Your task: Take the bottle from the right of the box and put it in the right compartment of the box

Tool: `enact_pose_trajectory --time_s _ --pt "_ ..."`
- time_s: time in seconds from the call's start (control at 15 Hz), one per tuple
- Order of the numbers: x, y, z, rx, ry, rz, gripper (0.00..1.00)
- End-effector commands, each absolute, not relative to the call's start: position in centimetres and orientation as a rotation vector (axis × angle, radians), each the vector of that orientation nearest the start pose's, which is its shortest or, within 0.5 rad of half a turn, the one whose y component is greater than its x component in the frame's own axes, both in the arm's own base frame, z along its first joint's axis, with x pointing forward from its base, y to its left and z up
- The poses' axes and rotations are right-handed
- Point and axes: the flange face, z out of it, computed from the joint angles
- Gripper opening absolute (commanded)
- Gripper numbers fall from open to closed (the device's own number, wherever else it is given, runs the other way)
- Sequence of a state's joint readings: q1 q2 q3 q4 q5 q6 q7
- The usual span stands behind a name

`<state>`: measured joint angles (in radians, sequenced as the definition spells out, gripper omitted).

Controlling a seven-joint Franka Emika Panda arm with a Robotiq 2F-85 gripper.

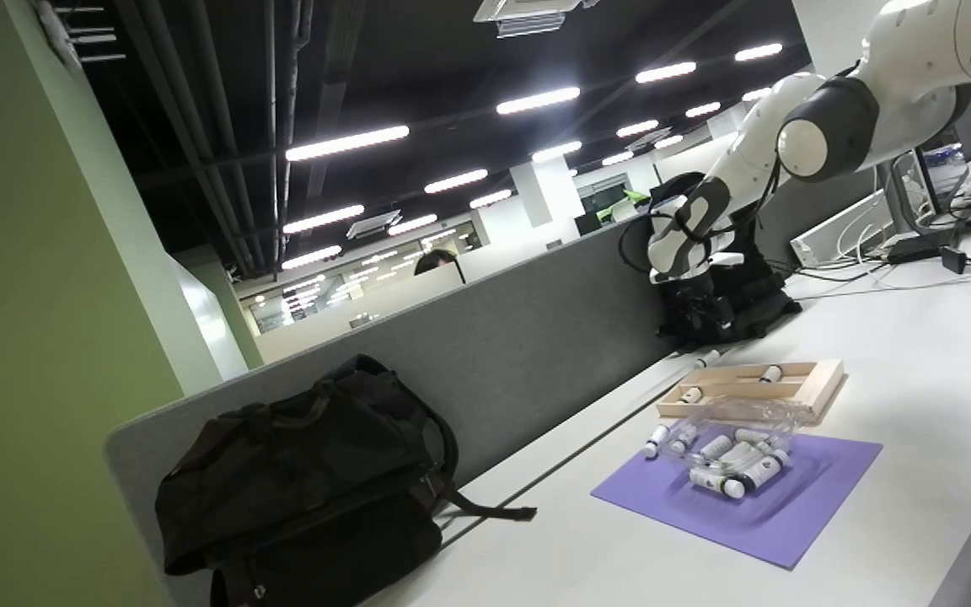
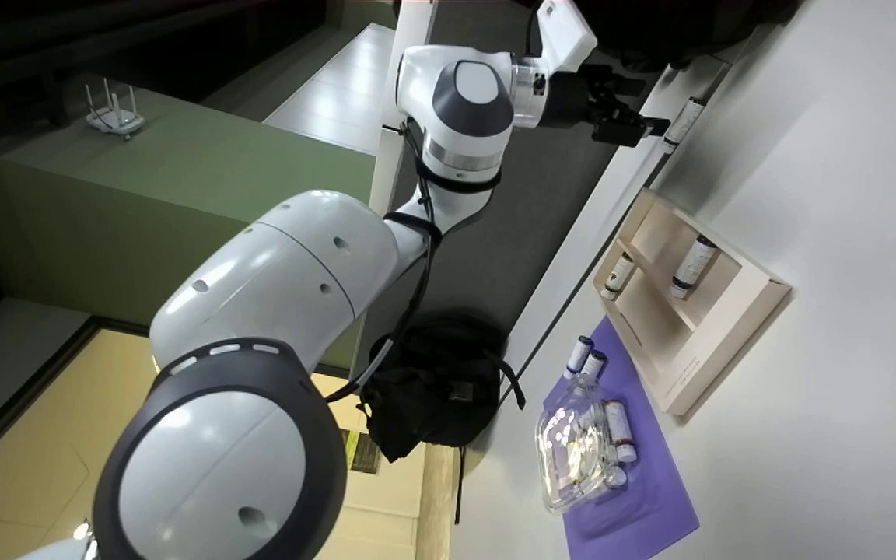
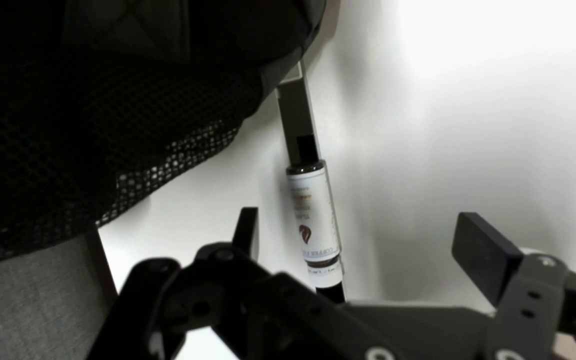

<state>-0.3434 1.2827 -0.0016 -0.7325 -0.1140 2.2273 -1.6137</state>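
The bottle (image 3: 315, 215), white-labelled with a dark end, lies along a groove in the white table in the wrist view. It is off the end of the tan wooden box (image 2: 728, 342), and shows too as a bottle (image 1: 707, 358) in an exterior view. My gripper (image 3: 360, 230) is open above it; the bottle appears between the spread fingers, closer to the left one, apart from both. In an exterior view my gripper (image 2: 645, 106) hangs just over that bottle (image 2: 684, 124). Inside the box, a bottle (image 2: 694, 267) and a smaller bottle (image 2: 617, 275) lie on either side of a divider.
A black backpack (image 3: 143, 110) stands close beside the bottle, against the grey partition (image 1: 553, 337). Past the box lies a purple mat (image 1: 823, 506) with several bottles and a clear plastic container (image 2: 572, 451). Another black backpack (image 1: 300, 489) rests farther along the table.
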Motion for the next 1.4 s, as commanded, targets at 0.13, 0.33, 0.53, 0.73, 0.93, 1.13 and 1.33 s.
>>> enact_pose_trajectory --time_s 0.13,0.33,0.53,0.73,0.93,1.13,1.33 --pt "76.7 -28.2 16.9 -2.657 -2.079 -0.048 1.0" --pt "76.8 -28.1 16.9 -2.656 -2.08 -0.048 1.0" --pt "77.2 -27.8 16.5 -2.632 -2.099 -0.175 1.0" --pt "77.6 -27.1 16.2 -2.617 -2.089 -0.3 1.0" --pt "77.6 -26.5 15.9 -2.58 -2.054 -0.346 1.0" --pt "77.4 -26.2 15.7 -2.572 -2.004 -0.345 1.0" --pt "77.0 -26.3 15.6 -2.581 -1.961 -0.293 1.0"
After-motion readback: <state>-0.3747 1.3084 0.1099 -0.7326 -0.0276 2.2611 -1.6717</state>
